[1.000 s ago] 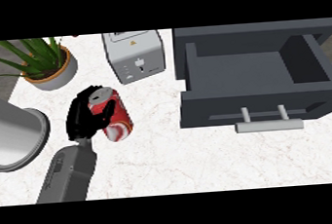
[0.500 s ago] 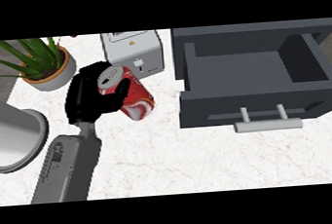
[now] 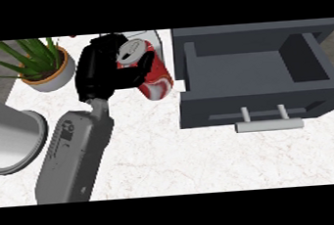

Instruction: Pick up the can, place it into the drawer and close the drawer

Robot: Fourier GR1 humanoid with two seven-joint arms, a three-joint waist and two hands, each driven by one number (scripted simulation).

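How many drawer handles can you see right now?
1. The handle is on the open drawer's front, at the view's right. No other shows, though the cabinet's lower part is hidden.

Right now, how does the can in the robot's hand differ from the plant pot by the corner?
The can is red and white; the plant pot is pale with an orange rim. The can is tilted and held in the left hand, whose fingers curl round it; the pot stands upright on the counter, untouched. Both are round.

Toaster [image 3: 154,39] mostly behind can [image 3: 153,76]
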